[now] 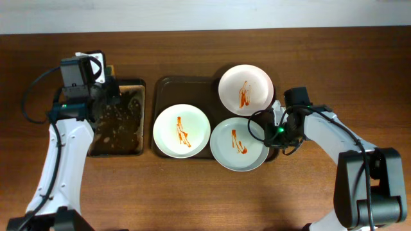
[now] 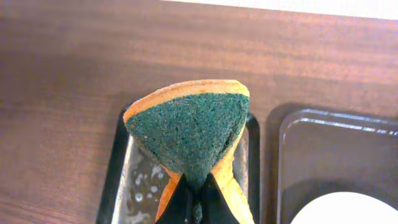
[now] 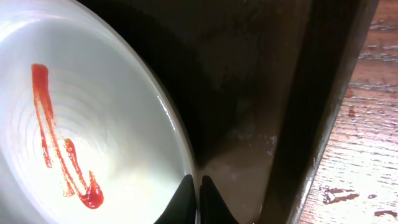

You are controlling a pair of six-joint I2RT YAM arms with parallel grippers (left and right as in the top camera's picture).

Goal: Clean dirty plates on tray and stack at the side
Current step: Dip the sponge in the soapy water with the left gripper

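Note:
Three white plates with orange-red sauce streaks lie on the dark brown tray: one at the left, one at the back right, one at the front right. My right gripper is shut on the front right plate's rim; the right wrist view shows the rim between the fingertips. My left gripper is shut on a green and orange sponge, held above the black tray.
The narrow black tray holds soapy water and stands left of the brown tray. Bare wooden table lies in front and to the right.

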